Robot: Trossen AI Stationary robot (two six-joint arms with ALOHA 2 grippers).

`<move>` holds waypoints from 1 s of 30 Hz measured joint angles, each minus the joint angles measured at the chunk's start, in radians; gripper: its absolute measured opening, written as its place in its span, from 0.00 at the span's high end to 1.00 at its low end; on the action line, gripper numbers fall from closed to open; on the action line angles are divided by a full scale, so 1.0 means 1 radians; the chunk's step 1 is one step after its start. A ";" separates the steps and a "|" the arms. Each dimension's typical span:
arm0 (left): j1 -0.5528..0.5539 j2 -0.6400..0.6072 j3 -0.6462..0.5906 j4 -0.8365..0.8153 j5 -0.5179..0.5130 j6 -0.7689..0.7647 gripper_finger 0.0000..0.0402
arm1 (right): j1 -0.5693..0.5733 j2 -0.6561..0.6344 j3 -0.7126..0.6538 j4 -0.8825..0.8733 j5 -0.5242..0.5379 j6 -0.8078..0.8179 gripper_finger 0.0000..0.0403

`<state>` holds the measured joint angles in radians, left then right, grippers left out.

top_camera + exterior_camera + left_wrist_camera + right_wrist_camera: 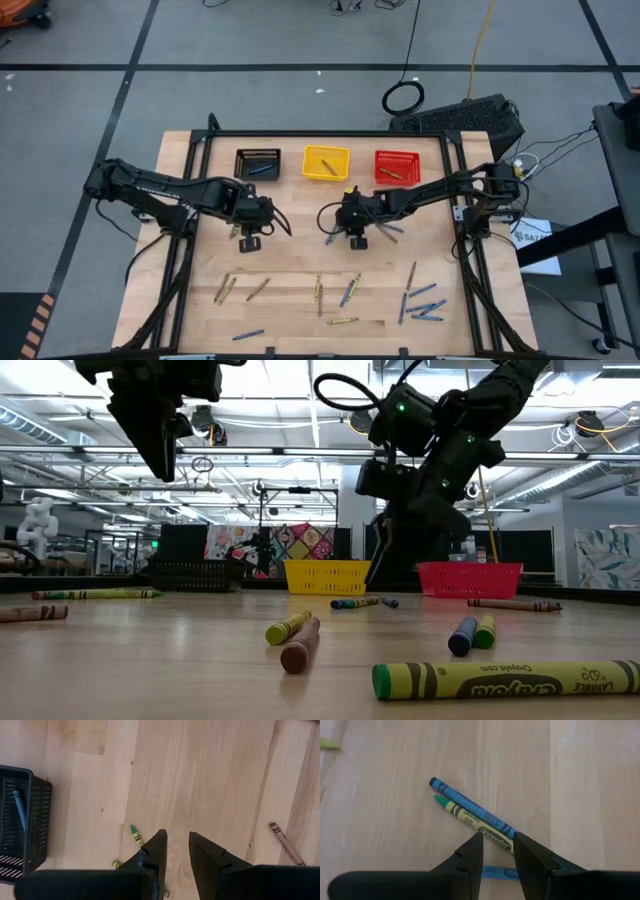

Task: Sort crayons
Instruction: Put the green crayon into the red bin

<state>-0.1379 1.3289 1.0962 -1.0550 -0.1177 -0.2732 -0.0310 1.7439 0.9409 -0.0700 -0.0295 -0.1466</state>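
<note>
The right pincer (497, 845), fingers apart and empty, hovers over a blue crayon (472, 807) lying from ten to four o'clock on the worktop (380, 820).

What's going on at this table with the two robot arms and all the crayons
Two arms are sorting crayons into three mesh baskets. The right gripper hovers open over a blue crayon and a yellow-green crayon lying side by side mid-table, holding nothing. The left gripper hangs empty above bare wood near the black basket, which has a blue crayon in it. The yellow basket and red basket each hold one too. Most crayons are scattered along the table's front.
</note>
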 joint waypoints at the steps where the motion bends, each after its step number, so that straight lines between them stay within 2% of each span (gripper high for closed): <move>1: 0.000 0.000 0.000 0.000 0.000 0.000 0.80 | 0.000 0.000 0.000 0.011 0.000 -0.015 0.76; 11: 0.000 0.000 0.000 0.000 0.000 0.000 0.80 | 0.000 0.002 0.001 -0.005 -0.001 -0.212 0.76; 20: 0.000 0.000 0.000 0.000 -0.007 -0.003 0.80 | 0.000 0.005 0.001 -0.002 -0.001 -0.319 0.76; 30: 0.000 0.000 0.000 0.000 -0.022 -0.002 0.80 | 0.000 0.040 0.001 0.006 -0.002 -0.348 0.76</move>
<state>-0.1377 1.3293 1.0958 -1.0551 -0.1398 -0.2750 -0.0311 1.7840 0.9417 -0.0644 -0.0311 -0.4942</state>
